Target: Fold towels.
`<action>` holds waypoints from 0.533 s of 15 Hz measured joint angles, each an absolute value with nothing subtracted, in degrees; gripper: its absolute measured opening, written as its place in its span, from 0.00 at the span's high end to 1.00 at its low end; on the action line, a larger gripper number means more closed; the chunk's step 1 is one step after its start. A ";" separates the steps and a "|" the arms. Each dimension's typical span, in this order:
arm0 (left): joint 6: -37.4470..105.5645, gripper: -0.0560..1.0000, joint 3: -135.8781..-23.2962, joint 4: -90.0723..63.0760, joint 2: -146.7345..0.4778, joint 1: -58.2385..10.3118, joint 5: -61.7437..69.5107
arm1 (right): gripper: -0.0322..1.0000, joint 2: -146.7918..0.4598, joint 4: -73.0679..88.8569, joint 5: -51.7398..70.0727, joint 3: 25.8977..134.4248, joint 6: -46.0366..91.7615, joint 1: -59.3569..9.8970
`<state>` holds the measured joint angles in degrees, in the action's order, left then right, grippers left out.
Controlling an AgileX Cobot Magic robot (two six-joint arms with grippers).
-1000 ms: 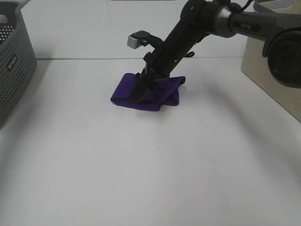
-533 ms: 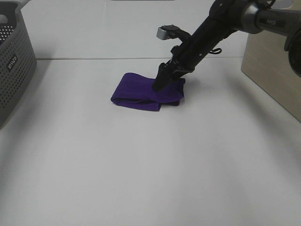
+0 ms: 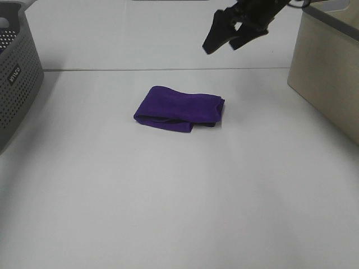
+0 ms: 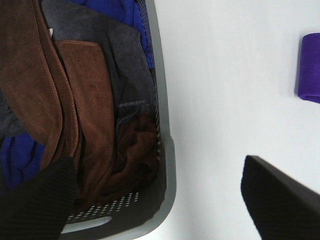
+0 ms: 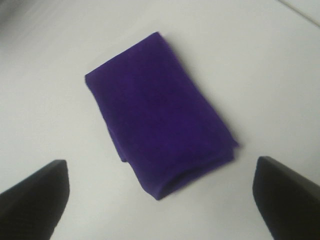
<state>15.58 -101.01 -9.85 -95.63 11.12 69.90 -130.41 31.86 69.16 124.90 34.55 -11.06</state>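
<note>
A: What does the high camera give that the wrist cameras lack?

B: The whole layout. The purple towel (image 3: 179,109) lies folded on the white counter (image 3: 168,196), roughly mid-counter, with a grey perforated basket (image 3: 17,67) at the left edge and a beige bin (image 3: 328,78) at the right. The right tool (image 3: 231,31) hangs in the air above and behind the towel, clear of it.

A: And the wrist views?

B: The left one looks down into that grey basket (image 4: 162,150), showing brown, grey and blue cloths (image 4: 75,100) piled inside, which the high view hides. The left tool (image 4: 160,195) has its fingers wide apart, with nothing between them.

A: The towel itself?

B: From the right wrist, the towel (image 5: 160,125) is a neat deep-purple rectangle, layered edges showing at one end. The right tool (image 5: 162,195) is spread wide above it, touching nothing.

A: Anything blocking it?

B: Nothing lies on the towel; both containers stand well apart.
</note>
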 joint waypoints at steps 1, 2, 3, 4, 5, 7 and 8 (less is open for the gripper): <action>16.44 0.17 -101.01 -9.85 -95.63 11.12 69.90 | 0.04 -127.88 27.10 69.27 124.90 30.42 -11.06; 17.07 0.17 -101.01 -9.80 -95.63 11.12 69.90 | 0.04 -125.59 22.29 69.33 124.90 27.04 -11.06; 17.70 0.17 -101.01 -9.45 -95.63 11.12 69.90 | 0.04 -123.19 18.62 69.33 124.90 23.66 -11.06; 18.39 0.17 -101.01 -8.71 -95.63 11.12 69.90 | 0.04 -120.55 16.21 69.39 124.73 21.26 -11.06; 18.96 0.17 -101.01 -7.91 -95.63 11.12 69.90 | 0.04 -117.63 14.55 69.39 123.59 19.25 -11.06; 19.19 0.17 -100.96 -5.67 -95.51 11.12 69.90 | 0.04 -109.89 9.63 69.39 117.34 15.58 -11.06; 19.19 0.17 -99.92 -5.33 -94.60 11.12 69.79 | 0.04 -105.71 6.25 69.39 112.76 13.87 -10.94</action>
<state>19.19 -99.92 -5.33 -94.60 11.12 69.79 -105.71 6.25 69.39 112.76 13.87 -10.94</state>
